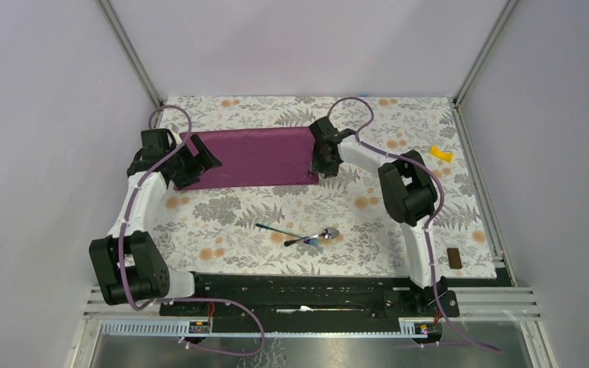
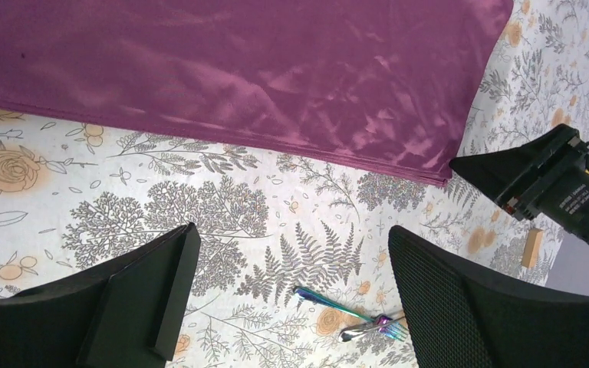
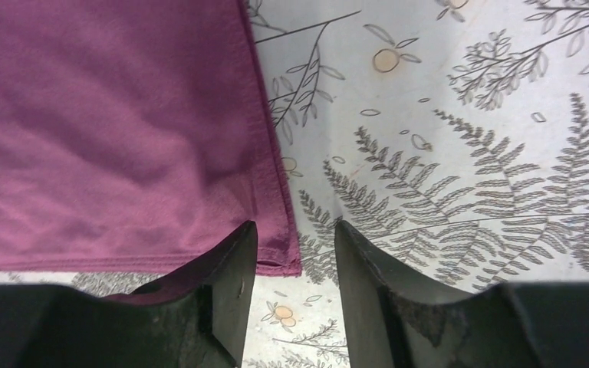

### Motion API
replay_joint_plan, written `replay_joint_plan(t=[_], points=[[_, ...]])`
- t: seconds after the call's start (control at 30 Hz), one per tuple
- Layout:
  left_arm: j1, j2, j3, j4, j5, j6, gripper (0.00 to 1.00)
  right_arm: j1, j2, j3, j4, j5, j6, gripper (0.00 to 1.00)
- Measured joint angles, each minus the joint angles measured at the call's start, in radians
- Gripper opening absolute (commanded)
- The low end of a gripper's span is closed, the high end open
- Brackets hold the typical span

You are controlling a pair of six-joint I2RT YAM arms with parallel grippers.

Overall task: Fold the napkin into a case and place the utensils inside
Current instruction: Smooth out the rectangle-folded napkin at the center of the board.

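Napkin lies flat on floral tablecloth between lilac walls.

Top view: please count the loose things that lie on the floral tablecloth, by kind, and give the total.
Purple napkin: 1
Metal utensils: 2
Yellow piece: 1
Brown block: 1
Total: 5

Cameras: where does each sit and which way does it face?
Top external: above and behind the bases, looking down at the table; left arm, right arm, napkin and utensils show.
Left wrist: on the left arm, facing down and rightward over the napkin's near edge; own fingers show.
Right wrist: facing down at a right-end napkin corner; own fingers show.
Shared: top and left wrist both see the utensils.
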Motion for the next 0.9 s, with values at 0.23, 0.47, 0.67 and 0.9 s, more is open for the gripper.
replay_joint_plan(t=[0.23, 0.47, 0.67, 0.9], points=[[0.000, -0.094, -0.045, -0.001, 0.006, 0.008, 0.99, 0.038, 0.062, 0.109, -0.116, 0.122, -0.001, 0.39], [0.000, -0.144, -0.071, 0.008, 0.035, 0.006, 0.99, 0.089, 0.117, 0.197, -0.205, 0.225, 0.001, 0.37], [-0.010, -0.180, -0.071, 0.015, 0.087, -0.014, 0.99, 0.102, 0.109, 0.174, -0.200, 0.248, 0.013, 0.37], [-0.021, -0.241, -0.071, 0.024, 0.122, -0.026, 0.99, 0.106, 0.040, 0.056, -0.152, 0.255, 0.014, 0.37]])
